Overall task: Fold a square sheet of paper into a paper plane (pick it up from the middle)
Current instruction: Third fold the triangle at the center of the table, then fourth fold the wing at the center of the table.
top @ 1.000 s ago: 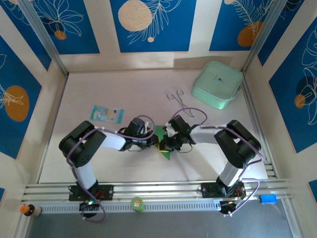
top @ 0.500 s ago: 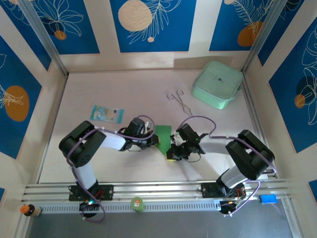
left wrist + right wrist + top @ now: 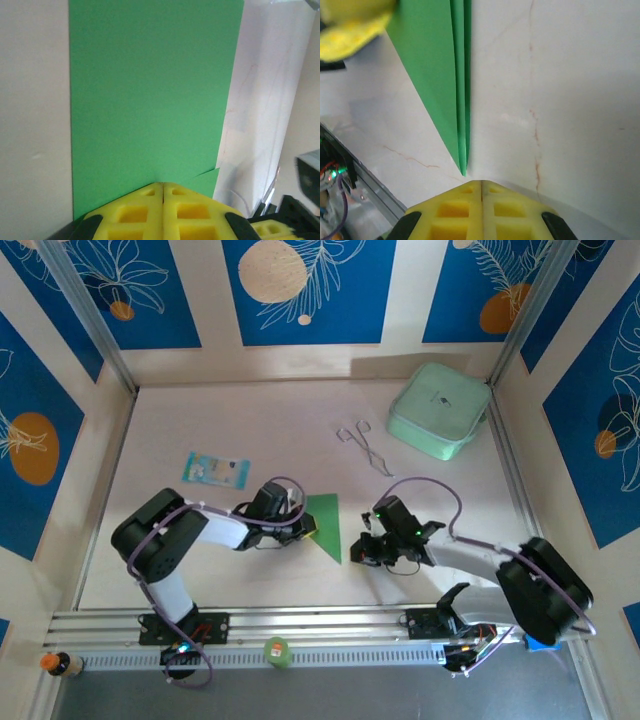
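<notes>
Workspace seen from above and from both wrists, with places given from the green paper sheet [image 3: 328,520]. The sheet lies flat on the pale tabletop [image 3: 250,420] as a narrow folded wedge. Its broad end points toward the far wall and its sharp tip toward my bases. My left claw [image 3: 308,528] sits at the sheet's left edge. Its yellow fingers [image 3: 135,212] are pressed fully together over the paper's near margin, and I cannot tell whether they pinch or merely rest on it. My right claw [image 3: 362,550] is just right of the sheet's tip, jaws likewise closed and gripping nothing. In its wrist view the tip ends just short of the fingers [image 3: 455,202], and overlapping folded layers run along the sheet's right edge. The tabletop is off-white with faint reddish veins. A light-blue packet [image 3: 215,470] lies well to the sheet's left. Metal forceps [image 3: 362,445] lie beyond it, and a mint-green box [image 3: 440,410] farther beyond to the right. Aluminium rails [image 3: 330,625] border the side nearest my bases. Blue wall panels [image 3: 300,290] with white leaf drawings and pale discs enclose the cell.
</notes>
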